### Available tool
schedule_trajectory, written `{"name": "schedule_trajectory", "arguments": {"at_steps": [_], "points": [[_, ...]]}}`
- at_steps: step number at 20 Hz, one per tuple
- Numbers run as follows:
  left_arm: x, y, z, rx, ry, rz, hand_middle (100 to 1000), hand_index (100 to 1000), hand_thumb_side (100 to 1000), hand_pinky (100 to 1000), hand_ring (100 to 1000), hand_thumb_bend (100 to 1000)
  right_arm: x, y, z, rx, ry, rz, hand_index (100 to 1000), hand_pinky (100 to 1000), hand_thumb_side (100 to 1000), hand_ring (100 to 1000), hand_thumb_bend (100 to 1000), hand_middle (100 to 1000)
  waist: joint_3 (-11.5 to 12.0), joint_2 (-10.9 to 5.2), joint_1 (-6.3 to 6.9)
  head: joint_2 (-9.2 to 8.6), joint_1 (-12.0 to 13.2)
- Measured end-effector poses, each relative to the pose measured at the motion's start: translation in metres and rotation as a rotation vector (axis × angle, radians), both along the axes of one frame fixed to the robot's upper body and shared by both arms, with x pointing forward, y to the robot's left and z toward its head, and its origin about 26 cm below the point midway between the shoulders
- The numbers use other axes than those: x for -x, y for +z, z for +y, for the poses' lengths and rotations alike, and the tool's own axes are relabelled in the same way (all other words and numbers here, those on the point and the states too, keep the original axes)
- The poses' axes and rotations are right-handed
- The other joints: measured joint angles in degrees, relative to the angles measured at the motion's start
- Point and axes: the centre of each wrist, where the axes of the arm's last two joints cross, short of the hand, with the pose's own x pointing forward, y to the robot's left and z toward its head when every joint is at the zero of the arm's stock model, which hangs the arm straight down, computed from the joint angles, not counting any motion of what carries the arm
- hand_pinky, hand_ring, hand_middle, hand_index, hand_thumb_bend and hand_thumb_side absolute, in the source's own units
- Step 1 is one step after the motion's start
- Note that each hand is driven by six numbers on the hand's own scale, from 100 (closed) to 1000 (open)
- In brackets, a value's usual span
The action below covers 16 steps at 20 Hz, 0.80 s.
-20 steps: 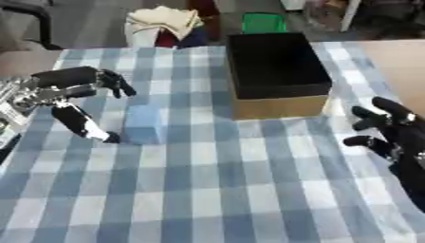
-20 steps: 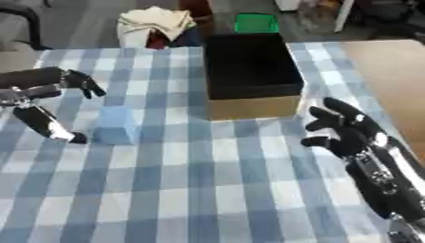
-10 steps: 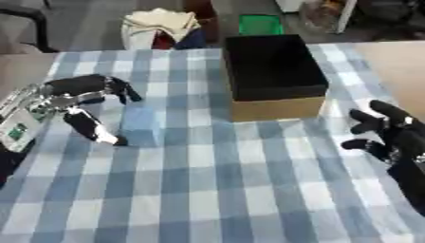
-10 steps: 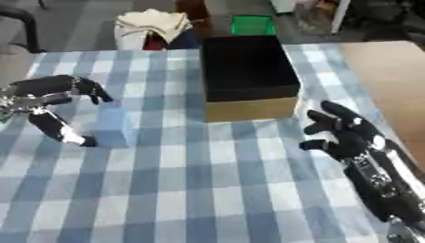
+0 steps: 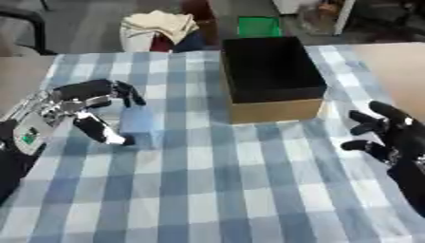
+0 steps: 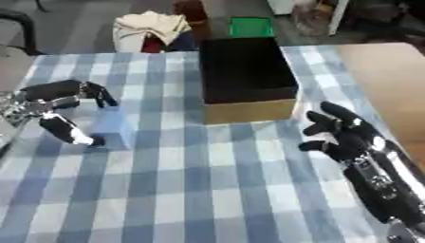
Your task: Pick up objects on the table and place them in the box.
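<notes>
At centre left of the frame, on a blue-and-white checked tablecloth (image 5: 249,190), stood a pale blue block (image 5: 138,121), upright, well apart from the box. The left hand (image 5: 83,97) entered from the left edge and bracketed the block: its fingers (image 5: 116,88) were curled over the block's upper side and its thumb (image 5: 98,129) reached down along the block's near left side, black tip at the cloth. Whether fingers or thumb actually touched the block could not be told; the block rested on the cloth, not lifted.

At upper centre sat the box (image 5: 272,76), an open cardboard carton with a black interior and a tan front wall, long axis running away from the camera. Nothing could be made out inside it.

At lower right, the right hand (image 6: 342,135) lay over the cloth just beside the box's near right corner, fingers spread and straight, holding nothing, with its black-and-silver forearm trailing toward the lower right corner.

Beyond the table's far edge, at upper left, was a heap of cream cloth (image 5: 160,26) over something red and dark; at top centre, a green container (image 5: 259,26) on the floor. A bare tan tabletop (image 6: 390,80) showed at the right edge beyond the tablecloth.
</notes>
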Motion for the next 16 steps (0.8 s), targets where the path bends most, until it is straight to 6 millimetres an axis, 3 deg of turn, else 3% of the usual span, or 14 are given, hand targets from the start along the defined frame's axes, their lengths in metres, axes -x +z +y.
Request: {"name": "schedule_trajectory", "arguments": {"at_steps": [10, 16], "points": [[-0.0038, -0.0039, -0.0046, 0.085, -0.044, -0.015, 339, 554, 252, 773, 509, 397, 0.0000, -0.0001, 0.0008, -0.002, 0.004, 0.001, 947, 740, 649, 1000, 100, 680, -0.30, 0.17, 0.05, -0.31, 0.00], [-0.0032, -0.0014, -0.0071, 0.180, -0.066, -0.027, 284, 499, 220, 777, 470, 311, 0.0000, -0.0001, 0.0009, -0.002, 0.004, 0.001, 947, 740, 648, 1000, 100, 680, -0.36, 0.17, 0.08, -0.33, -0.08]]}}
